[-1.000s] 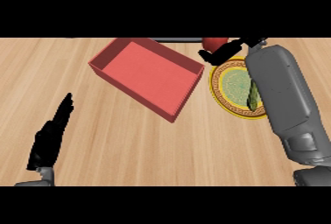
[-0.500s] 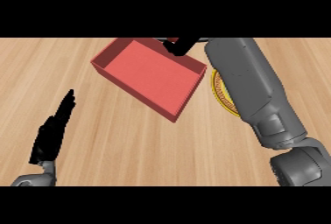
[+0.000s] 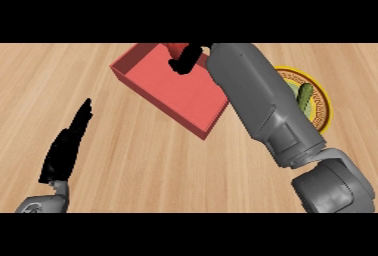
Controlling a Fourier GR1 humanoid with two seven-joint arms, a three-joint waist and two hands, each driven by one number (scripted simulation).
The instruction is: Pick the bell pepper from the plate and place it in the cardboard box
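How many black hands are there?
2. The left hand rests open at the view's lower left, above the wooden counter. The right hand is at the top, over the red box.

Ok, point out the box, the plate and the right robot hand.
box [image 3: 166, 92], head view, bare red floor.
plate [image 3: 323, 111], head view, right rim.
right robot hand [image 3: 186, 59], head view, middle of the black hand.

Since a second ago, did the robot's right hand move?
Yes. The right hand swung left, from beside the plate to over the red box.
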